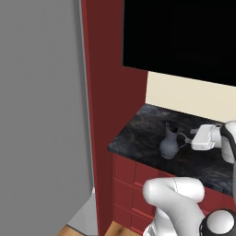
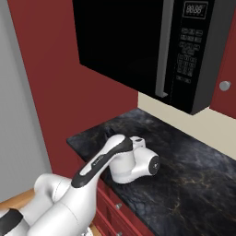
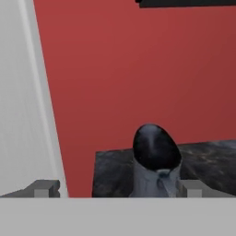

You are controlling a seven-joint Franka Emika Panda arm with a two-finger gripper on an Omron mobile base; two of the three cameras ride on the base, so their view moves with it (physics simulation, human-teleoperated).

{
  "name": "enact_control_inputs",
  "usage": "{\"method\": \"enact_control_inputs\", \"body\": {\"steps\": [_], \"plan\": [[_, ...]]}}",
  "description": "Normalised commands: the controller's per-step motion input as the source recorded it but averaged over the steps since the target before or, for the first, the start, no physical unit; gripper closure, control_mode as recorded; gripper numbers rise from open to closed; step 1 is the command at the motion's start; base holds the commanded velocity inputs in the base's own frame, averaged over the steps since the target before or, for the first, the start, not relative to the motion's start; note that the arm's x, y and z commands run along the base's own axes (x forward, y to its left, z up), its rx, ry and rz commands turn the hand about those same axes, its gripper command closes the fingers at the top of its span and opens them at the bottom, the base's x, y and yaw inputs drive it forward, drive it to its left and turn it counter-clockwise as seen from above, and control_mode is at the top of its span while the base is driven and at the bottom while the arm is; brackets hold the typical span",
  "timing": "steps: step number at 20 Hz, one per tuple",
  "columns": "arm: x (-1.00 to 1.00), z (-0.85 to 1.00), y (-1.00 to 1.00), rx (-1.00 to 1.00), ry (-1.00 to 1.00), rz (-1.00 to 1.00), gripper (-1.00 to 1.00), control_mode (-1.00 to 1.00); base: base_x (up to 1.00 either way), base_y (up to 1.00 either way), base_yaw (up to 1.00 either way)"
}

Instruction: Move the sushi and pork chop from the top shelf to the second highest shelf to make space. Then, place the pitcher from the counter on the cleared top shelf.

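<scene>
The dark blue-grey pitcher [image 1: 168,144] stands upright on the black speckled counter [image 1: 138,133], near its left end. My gripper [image 1: 180,140] reaches in level from the right, open, its fingertips just short of the pitcher's body. In the hand view the pitcher [image 3: 156,166] stands between the wide-apart finger tips, close to the right fingertip [image 3: 191,188], and my gripper [image 3: 119,189] holds nothing. In the right base view my own arm hides the pitcher. The sushi, the pork chop and both shelves are out of view.
A tall dark red cabinet panel [image 1: 106,92] rises just left of the counter, with a grey fridge side [image 1: 41,115] beyond it. A black microwave [image 2: 138,41] hangs above the counter [image 2: 193,175]. Red drawer fronts [image 1: 129,184] lie below.
</scene>
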Motion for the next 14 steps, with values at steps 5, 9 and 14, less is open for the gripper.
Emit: {"method": "enact_control_inputs", "body": {"steps": [5, 9, 14], "plan": [[0.22, -0.08, 0.00, 0.00, 0.00, 0.00, -1.00, -1.00, 0.00, 0.00, 0.00], [0.21, -0.05, 0.00, 0.00, 0.00, 0.00, -1.00, -1.00, 0.00, 0.00, 0.00], [0.20, -0.06, -0.02, 0.00, 0.00, 0.01, -1.00, -1.00, 0.00, 0.00, 0.00]]}}
